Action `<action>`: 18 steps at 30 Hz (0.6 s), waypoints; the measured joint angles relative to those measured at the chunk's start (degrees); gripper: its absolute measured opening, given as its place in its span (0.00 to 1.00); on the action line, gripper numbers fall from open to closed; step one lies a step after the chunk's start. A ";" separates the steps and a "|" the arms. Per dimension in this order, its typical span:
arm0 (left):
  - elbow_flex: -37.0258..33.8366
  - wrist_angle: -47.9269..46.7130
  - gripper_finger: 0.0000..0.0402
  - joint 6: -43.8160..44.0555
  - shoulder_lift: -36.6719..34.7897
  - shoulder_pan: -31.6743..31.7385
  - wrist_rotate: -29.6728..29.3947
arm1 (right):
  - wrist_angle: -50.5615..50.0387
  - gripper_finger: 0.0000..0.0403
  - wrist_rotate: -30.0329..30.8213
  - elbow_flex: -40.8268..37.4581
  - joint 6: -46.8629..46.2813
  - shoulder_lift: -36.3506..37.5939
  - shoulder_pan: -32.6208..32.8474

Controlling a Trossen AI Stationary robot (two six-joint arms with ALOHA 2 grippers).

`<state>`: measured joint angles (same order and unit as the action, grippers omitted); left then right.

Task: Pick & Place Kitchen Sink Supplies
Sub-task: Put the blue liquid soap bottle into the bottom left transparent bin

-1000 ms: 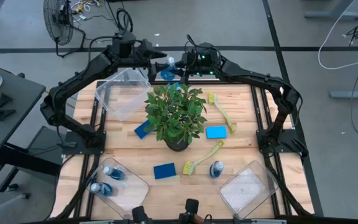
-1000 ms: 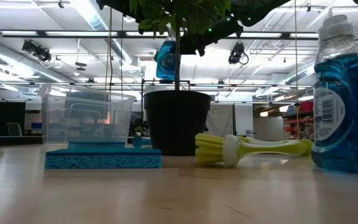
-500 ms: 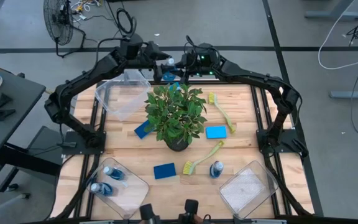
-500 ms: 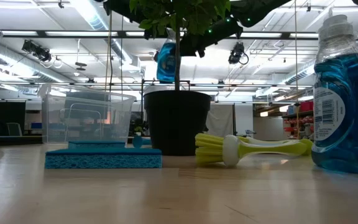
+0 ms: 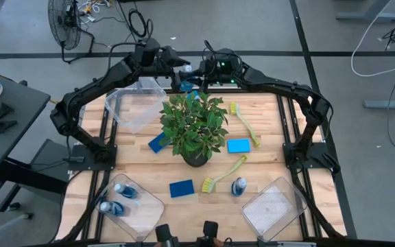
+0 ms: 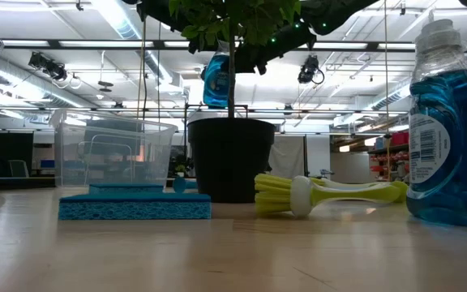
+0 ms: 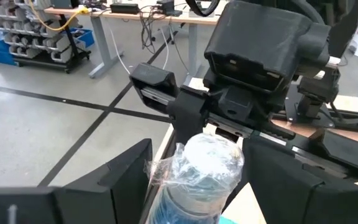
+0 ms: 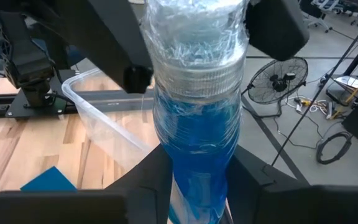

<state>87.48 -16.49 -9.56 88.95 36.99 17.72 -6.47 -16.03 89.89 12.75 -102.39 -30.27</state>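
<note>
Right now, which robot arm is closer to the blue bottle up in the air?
Right. The right gripper has its jaws shut on the blue bottle, holding it up. The left gripper has its jaws open on either side of the cap.

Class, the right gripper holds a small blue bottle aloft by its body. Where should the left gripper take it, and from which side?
I would take the small blue bottle at its pale film-wrapped cap, coming in roughly level from the left. The right gripper covers the body, leaving only that end free; the open left gripper straddles it.
</note>
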 joint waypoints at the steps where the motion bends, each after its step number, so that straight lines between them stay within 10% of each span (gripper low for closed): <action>1: 0.00 -0.02 0.62 -0.06 0.00 0.00 -0.11 | -0.01 0.29 0.00 0.00 -0.01 0.00 0.01; 18: 0.00 -0.15 0.35 -0.35 0.00 -0.85 -0.44 | -0.10 0.29 -0.07 -0.04 -0.30 -0.04 0.03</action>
<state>87.48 -16.64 -9.91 88.95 36.14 17.28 -6.57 -16.10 89.84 12.45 -102.43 -30.24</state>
